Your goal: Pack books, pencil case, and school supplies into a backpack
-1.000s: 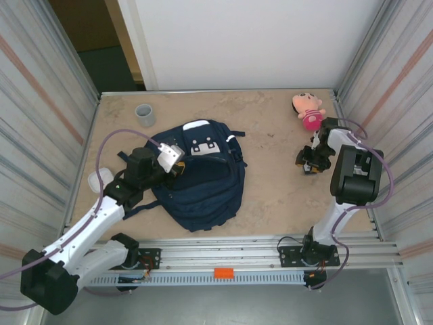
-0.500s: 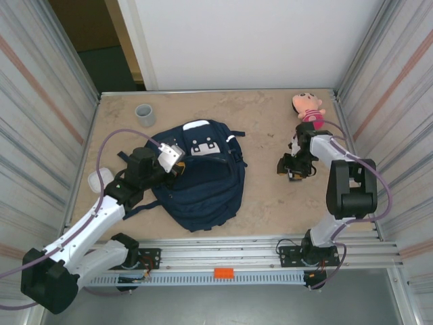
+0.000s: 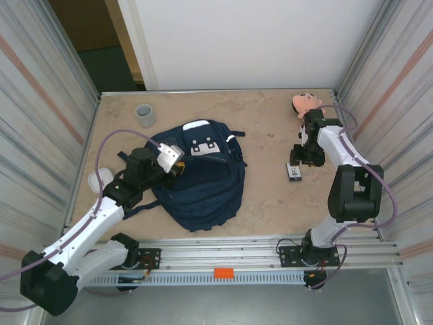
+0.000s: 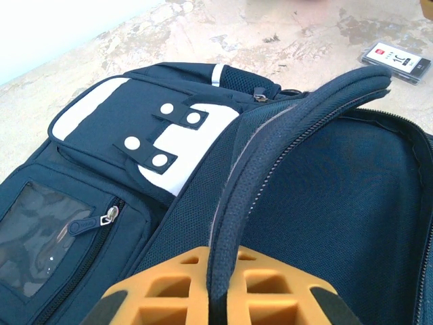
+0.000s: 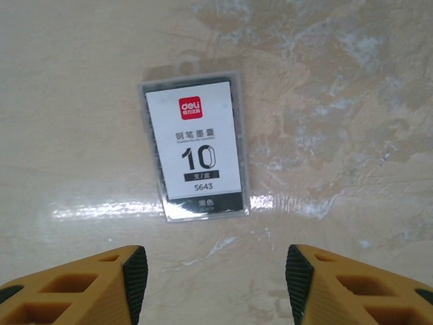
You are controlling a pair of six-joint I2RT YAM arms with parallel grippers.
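Navy blue fabric backpack (image 3: 206, 183) with white patches, top external view: it lies flat on the mottled beige table (image 3: 264, 122). The left gripper (image 3: 178, 170) sits at the backpack's left edge, its jaws pinched together on the rim of the bag's opening. Right of the backpack and well apart from it, the small slim whitish packet (image 3: 295, 172) with red markings lies flat on the table. The right gripper (image 3: 298, 161) hangs just beside the packet, on its far side. A short grey cylindrical cup (image 3: 145, 114) stands upright beyond the backpack's far left corner. A pink soft doll (image 3: 308, 103) lies far to the backpack's right at the rear of the table, and a small white rounded object (image 3: 94, 181) rests to the backpack's left.

Left wrist view: the orange fingers (image 4: 135, 301) of the left gripper (image 4: 216, 284) are closed on the padded, zip-lined rim of the backpack (image 4: 67, 176), which runs up between them. The rim arches upward, showing the dark lining of the main compartment. The packet (image 4: 396, 61) lies on the table beyond the backpack's upper edge.

Right wrist view: the right gripper (image 5: 215, 271) is held with jaws parted and nothing between them. The packet (image 5: 196, 145), white label upward with a red logo, lies flat on the table (image 5: 338, 101) just ahead of the orange fingers (image 5: 74, 288), touching neither.
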